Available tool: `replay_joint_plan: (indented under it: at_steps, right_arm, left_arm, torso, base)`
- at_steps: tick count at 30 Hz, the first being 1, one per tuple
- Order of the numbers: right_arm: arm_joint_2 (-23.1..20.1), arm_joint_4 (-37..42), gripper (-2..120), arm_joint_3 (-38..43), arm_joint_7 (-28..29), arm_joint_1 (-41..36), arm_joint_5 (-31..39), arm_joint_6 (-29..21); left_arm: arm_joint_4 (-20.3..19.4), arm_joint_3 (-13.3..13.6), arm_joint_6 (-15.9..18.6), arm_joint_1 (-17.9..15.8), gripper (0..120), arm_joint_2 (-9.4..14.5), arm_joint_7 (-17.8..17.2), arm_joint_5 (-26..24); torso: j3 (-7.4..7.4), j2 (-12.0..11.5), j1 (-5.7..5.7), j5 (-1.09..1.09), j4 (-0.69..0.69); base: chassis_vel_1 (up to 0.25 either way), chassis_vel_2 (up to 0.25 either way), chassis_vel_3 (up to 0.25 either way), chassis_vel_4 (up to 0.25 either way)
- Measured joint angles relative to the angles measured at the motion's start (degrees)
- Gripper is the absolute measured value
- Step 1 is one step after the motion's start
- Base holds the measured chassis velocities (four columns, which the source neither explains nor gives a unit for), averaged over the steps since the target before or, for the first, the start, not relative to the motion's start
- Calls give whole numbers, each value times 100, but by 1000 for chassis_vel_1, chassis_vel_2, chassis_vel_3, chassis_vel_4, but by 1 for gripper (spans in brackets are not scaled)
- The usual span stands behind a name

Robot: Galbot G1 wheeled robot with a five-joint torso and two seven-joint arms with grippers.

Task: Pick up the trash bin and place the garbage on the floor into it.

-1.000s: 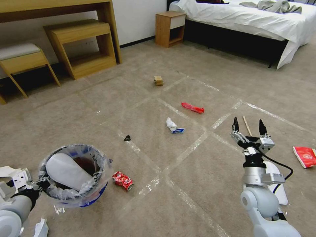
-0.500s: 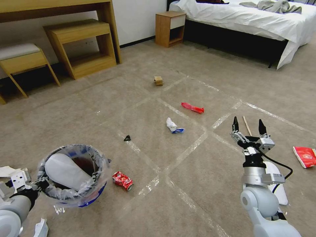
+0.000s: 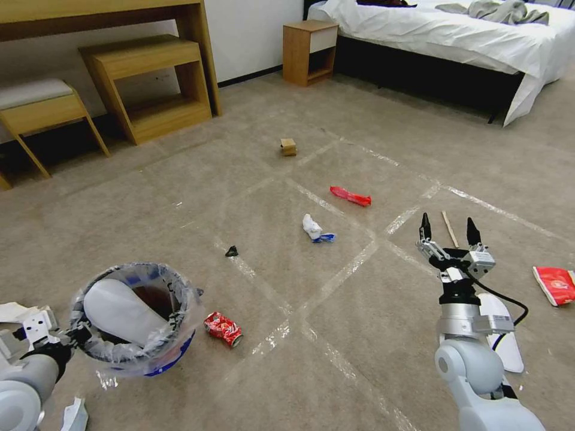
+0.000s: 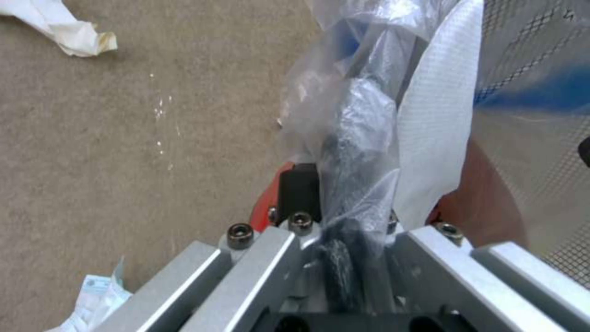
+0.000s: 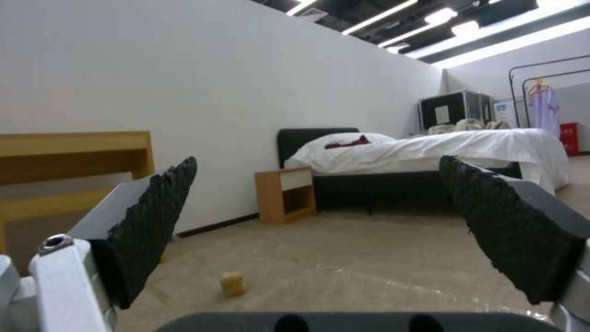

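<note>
Partway: left claw (image 3: 75, 335) is gripping bin (image 3: 135, 320) rim, slipper (image 3: 123, 312) inside; right claw (image 3: 446, 230) is gaping empty, can (image 3: 223, 328) lying between them.

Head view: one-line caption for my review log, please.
Left gripper clamps the bag-lined trash bin by its rim; right gripper open above littered carpet.

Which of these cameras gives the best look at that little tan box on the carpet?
The head view: the small tan box sits whole on the floor beside a tape line, with the surrounding litter visible. The right wrist view shows it low and far off between the open right tool fingers. The left wrist view looks at the trash bin instead.
</note>
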Motion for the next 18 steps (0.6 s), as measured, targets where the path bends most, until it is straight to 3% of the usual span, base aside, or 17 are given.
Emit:
replay_joint_plan:
  at_steps: [8, 12, 18]
  right_arm:
    - [-342, 89, 100, -211, 21, 75, 102, -251]
    - [-818, 132, 100, -543, 92, 250, 297, -494]
    - [-1432, 167, 100, -1701, 543, 859, 960, -1236]
  left_arm:
    - [-25, -46, 8, 35, 0, -19, -2, 5]
    - [-50, -79, 12, 94, 0, -57, -10, 39]
    - [-76, -67, 13, 149, 0, -163, -11, 134]
  torso:
    - [0, 0, 0, 1, 0]
    - [0, 0, 0, 0, 0]
    - [0, 0, 0, 1, -1]
  base:
    - [0, 0, 0, 0]
    - [0, 0, 0, 0]
    - [0, 0, 0, 0]
